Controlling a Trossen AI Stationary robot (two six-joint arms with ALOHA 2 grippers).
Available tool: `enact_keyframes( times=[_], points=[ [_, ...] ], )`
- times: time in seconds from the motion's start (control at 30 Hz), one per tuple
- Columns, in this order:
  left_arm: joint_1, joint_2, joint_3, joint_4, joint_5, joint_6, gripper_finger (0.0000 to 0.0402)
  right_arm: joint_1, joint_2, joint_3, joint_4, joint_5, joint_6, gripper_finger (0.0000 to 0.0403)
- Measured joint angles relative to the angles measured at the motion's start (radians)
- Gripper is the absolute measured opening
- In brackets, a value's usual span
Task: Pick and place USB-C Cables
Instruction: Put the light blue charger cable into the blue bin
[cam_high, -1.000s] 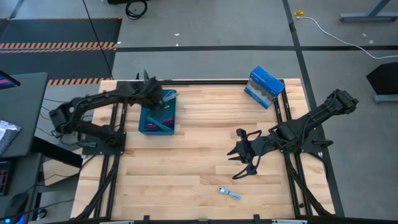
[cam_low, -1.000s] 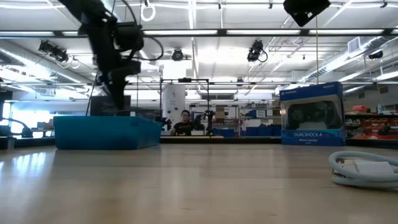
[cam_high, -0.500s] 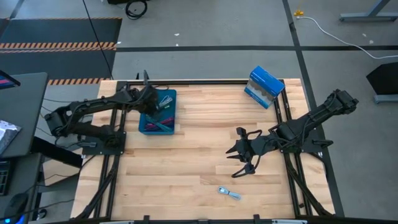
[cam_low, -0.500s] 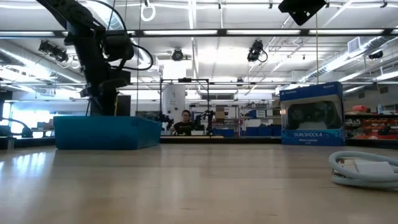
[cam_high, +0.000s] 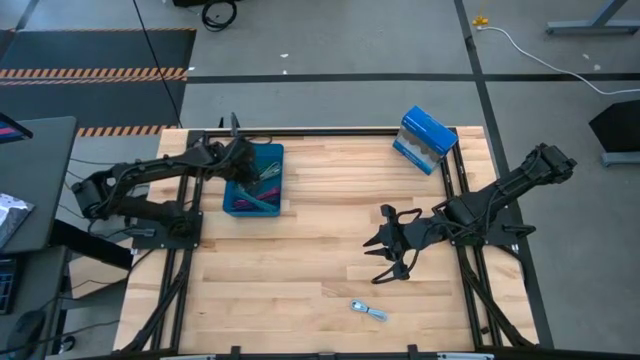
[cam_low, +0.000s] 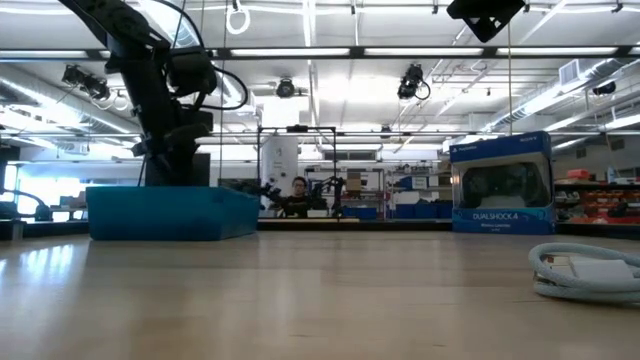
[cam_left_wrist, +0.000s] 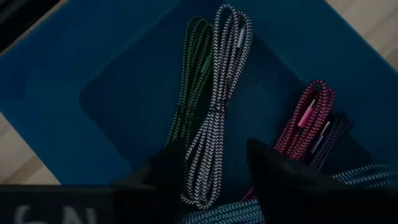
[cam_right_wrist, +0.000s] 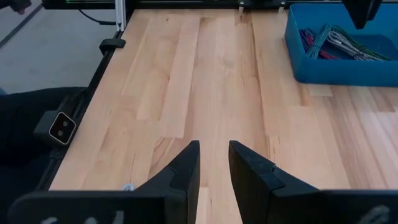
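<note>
My left gripper (cam_left_wrist: 217, 165) hangs open, low over the blue tray (cam_high: 232, 205) at the far left. Its fingers stand on either side of a grey USB-C cable (cam_left_wrist: 217, 93) that lies flat on the tray floor. Beside it lie a dark green (cam_left_wrist: 189, 81), a magenta (cam_left_wrist: 305, 118) and a purple (cam_left_wrist: 333, 134) cable, and a teal one (cam_left_wrist: 373, 177). A pale blue-silver cable (cam_high: 369, 311) lies on the table near the front edge. My right gripper (cam_high: 380, 262) hovers right of the table's middle, open by a narrow gap, with nothing between its fingers.
A blue-and-white box (cam_high: 425, 140) stands at the far right corner of the table. In the low view it (cam_low: 500, 185) rises behind the pale cable (cam_low: 590, 270). Bare wood lies between the tray and my right gripper. A person shows far off in the room.
My left gripper has gone down into the tray and a little toward the table's left edge, and its fingers have parted. The grey cable that it carried now lies on the tray floor. My right arm has kept still.
</note>
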Motion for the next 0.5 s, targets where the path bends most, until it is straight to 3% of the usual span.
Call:
enact_keyframes(
  times=[0.23, 0.5],
  points=[
    [-0.025, 0.0, 0.0, 0.001, -0.003, 0.0, 0.0241, 0.0, 0.0, 0.0, 0.0, 0.0, 0.003, 0.0091],
    [-0.068, 0.0, 0.001, 0.073, -0.066, 0.062, 0.0259, 0.0, 0.0, 0.0, -0.001, 0.0, 0.003, 0.0091]
  ],
)
